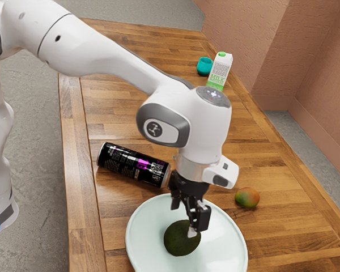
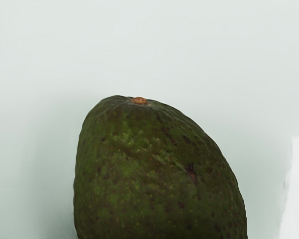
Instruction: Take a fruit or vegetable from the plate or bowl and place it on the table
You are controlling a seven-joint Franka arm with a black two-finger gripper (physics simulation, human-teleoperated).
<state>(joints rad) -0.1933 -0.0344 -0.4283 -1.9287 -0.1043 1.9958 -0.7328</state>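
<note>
worktop [image 1: 113, 113] is carrying everything; arm [image 1: 102, 51] is reaching over from the exterior view's upper left, bending at the wrist and pointing down over the plate [image 1: 140, 238]. black can [image 1: 133, 164] is lying on its side near the rim, outside the job. hand [image 1: 183, 220] is hanging low, its fingers standing apart, one tip showing against the avocado's upper side; whether it is touching, can't tell. avocado [image 1: 178, 241] is resting on the plate, its stem end facing the camera in the wrist view. mango [image 1: 247, 197], smaller, is sitting on the wood beside the plate. progress, by my reading: the reaching is nearly done; gripping, lifting, carrying clear of the rim and setting down on bare wood are all remaining.
</note>
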